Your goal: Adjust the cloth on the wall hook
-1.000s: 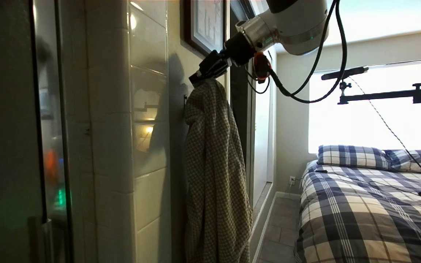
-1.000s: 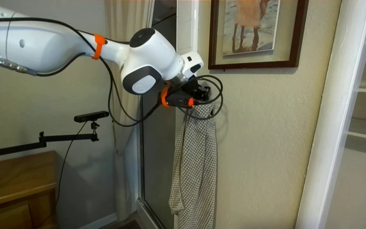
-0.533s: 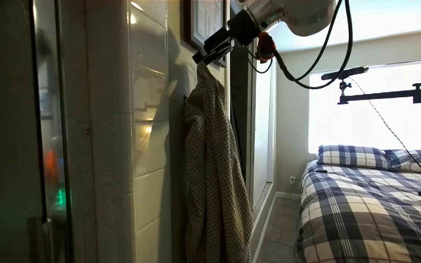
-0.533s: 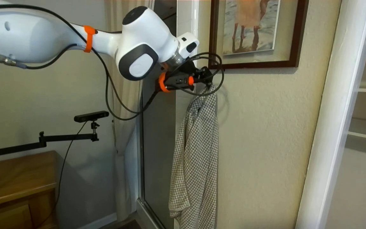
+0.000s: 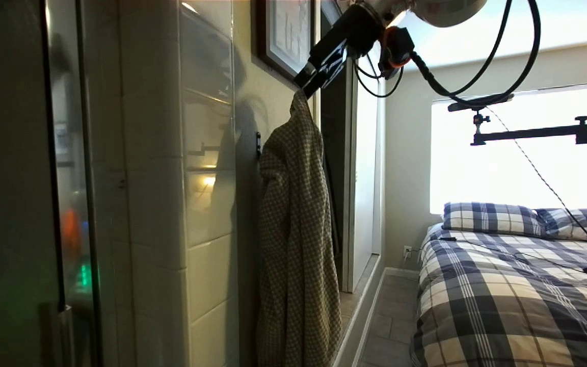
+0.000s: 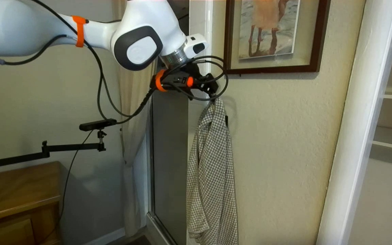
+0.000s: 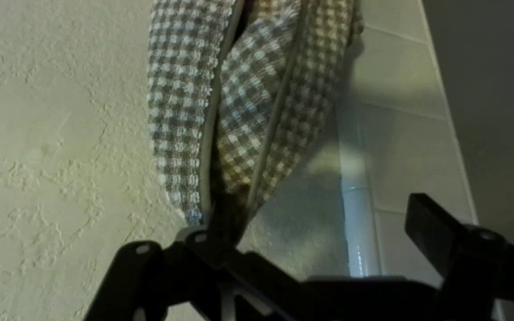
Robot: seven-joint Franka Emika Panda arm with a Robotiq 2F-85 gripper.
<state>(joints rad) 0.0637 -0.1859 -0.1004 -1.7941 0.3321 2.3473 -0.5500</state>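
The long grey-beige checked cloth (image 5: 296, 219) hangs along the wall in both exterior views. Its top rises to a narrow peak at the tip of my gripper (image 5: 306, 85). From the wrist, the cloth (image 7: 181, 102) tapers down to the left finger and touches it, seemingly caught there. My gripper (image 7: 324, 227) is spread wide, with its right finger (image 7: 435, 232) well apart from the cloth and only wall and tile in the gap. The small dark wall hook (image 5: 258, 143) shows beside the cloth's upper part; whether the cloth still hangs on the hook (image 6: 226, 120) I cannot tell.
A dark picture frame (image 6: 274, 69) hangs on the wall just above the gripper. White tiles (image 5: 209, 204) form a corner close to the cloth. Black cables (image 6: 216, 97) loop round the wrist. A camera on a boom arm (image 6: 97, 125) stands below the robot arm.
My gripper has risen and backed off from the wall, and its jaws have widened. The cloth's top has been drawn up into a peak and outward, uncovering more of the hook.
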